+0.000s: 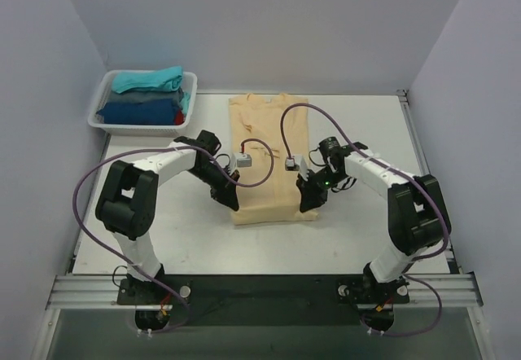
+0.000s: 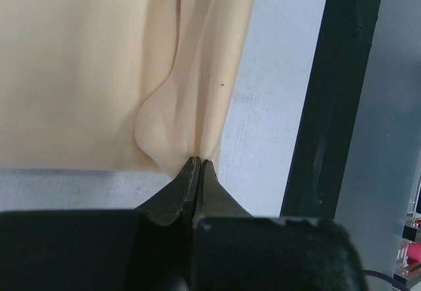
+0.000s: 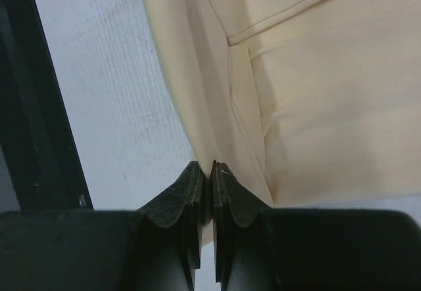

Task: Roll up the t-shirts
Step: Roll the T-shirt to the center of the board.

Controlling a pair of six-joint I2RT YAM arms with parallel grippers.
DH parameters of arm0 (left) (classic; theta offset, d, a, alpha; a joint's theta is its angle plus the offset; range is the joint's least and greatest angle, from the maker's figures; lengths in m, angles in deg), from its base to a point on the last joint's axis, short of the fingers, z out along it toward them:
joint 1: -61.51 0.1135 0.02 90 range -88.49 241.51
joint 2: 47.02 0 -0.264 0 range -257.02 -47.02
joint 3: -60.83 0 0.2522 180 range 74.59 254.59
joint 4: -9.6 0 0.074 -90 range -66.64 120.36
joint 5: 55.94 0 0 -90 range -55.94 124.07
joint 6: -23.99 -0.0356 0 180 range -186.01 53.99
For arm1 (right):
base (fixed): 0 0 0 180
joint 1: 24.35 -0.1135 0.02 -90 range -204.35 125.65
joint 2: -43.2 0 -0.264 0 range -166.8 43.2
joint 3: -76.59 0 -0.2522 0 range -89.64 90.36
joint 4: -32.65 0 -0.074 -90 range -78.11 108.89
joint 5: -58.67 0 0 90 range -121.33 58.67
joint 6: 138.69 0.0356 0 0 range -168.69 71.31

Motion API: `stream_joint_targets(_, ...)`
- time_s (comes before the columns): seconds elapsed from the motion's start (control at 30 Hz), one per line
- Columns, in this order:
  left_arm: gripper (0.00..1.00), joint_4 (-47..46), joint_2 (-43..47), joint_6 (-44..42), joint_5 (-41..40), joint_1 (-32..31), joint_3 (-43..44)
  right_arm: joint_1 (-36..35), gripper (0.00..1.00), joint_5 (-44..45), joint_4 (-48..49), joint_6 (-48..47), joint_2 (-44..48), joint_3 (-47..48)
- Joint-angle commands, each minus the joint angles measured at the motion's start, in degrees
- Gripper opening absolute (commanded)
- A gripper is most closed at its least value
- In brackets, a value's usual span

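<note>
A beige t-shirt (image 1: 269,156) lies folded into a long strip in the middle of the table, collar at the far end. My left gripper (image 1: 231,199) is shut on the near left corner of its hem; the left wrist view shows the cloth (image 2: 99,74) pinched at my gripper (image 2: 198,162). My right gripper (image 1: 309,200) is shut on the near right corner; the right wrist view shows the cloth (image 3: 316,93) drawn into my gripper (image 3: 206,169). Teal, dark blue and red shirts (image 1: 146,95) lie stacked in the basket.
A white plastic basket (image 1: 102,103) stands at the far left of the white table (image 1: 366,238). Grey walls close in the sides and back. A black rail (image 1: 260,287) runs along the near edge.
</note>
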Motion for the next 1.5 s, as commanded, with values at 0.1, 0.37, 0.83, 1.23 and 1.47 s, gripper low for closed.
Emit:
stream_joint_targets(0.1, 0.0, 9.6, -7.9, -6.1, -0.2, 2.7, 10.2, 3.7, 0.03, -4.8, -17.3, -9.5, -9.8, 11.3)
stream_joint_targets(0.37, 0.0, 12.4, -13.9, -7.7, -2.6, 3.2, 15.7, 4.6, 0.03, -4.4, -26.2, -14.4, -18.5, 18.5)
stream_joint_targets(0.83, 0.05, -6.9, -13.0, 6.8, -15.6, 3.4, 11.1, 5.3, 0.04, 1.2, -28.1, -9.0, -29.3, 27.0)
stream_joint_targets(1.23, 0.35, -25.2, 7.5, 13.4, -25.0, 3.8, -3.0, 4.3, 0.05, 4.5, -28.1, -2.4, -33.7, 31.6)
stream_joint_targets(1.47, 0.62, -47.5, 29.6, 0.2, -36.6, -12.8, -25.7, 2.7, 0.06, 8.2, -28.2, 1.4, -36.2, 34.0)
